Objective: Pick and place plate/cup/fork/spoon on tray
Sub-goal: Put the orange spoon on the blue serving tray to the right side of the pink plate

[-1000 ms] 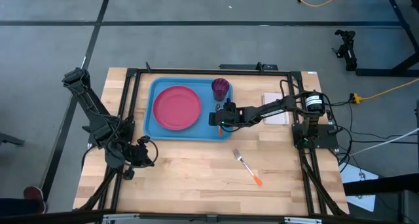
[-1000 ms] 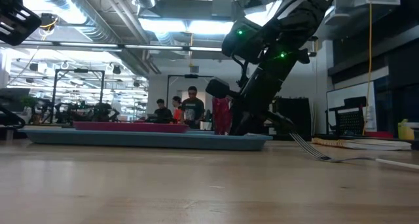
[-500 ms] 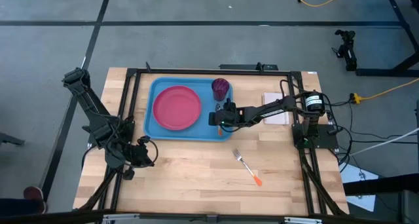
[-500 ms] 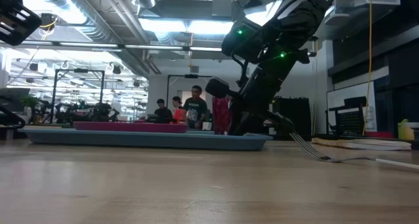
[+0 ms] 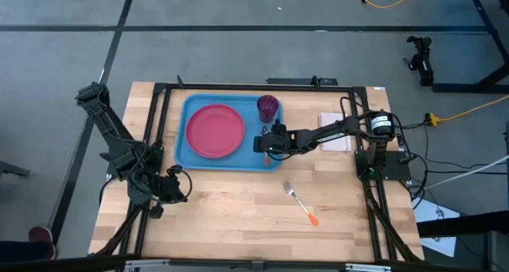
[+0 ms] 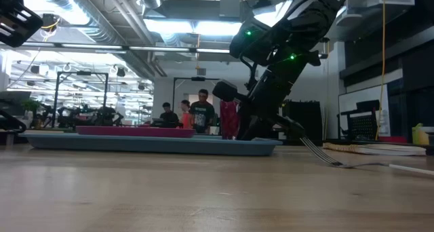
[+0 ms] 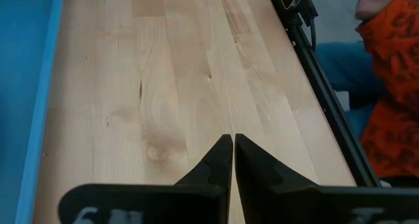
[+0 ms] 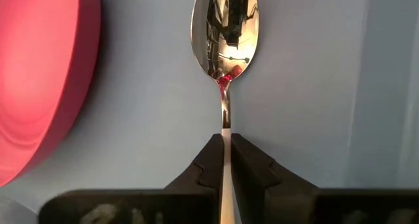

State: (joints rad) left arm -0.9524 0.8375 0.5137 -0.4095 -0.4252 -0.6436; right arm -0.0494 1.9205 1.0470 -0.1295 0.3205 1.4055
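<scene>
The light-blue tray (image 5: 188,149) lies at the table's far middle. On it are the pink-red plate (image 5: 215,130) and, at its far right corner, the maroon cup (image 5: 268,107). My right gripper (image 5: 265,142) is low over the tray's right part, shut on the silver spoon (image 8: 224,34), whose bowl shows over the tray floor beside the plate (image 8: 39,80). The fork (image 5: 300,202) lies flat on the wood near the table's front right. My left gripper (image 7: 232,145) is shut and empty over the table's left front. My right gripper pinches the spoon's slim handle (image 8: 225,122) between its two fingers, a little behind the bowl. The handle runs along the fingers and back between them. The fingers come from the table's right. The bowl points ahead over the tray floor; whether it touches it I cannot tell.
A small white pad (image 5: 335,134) lies right of the tray under my right arm. Black frame rails run along the table's edges (image 5: 374,200). Bare wood lies in front of the tray. People stand in the room beyond (image 6: 202,113); an orange sleeve shows beside the table (image 7: 393,86).
</scene>
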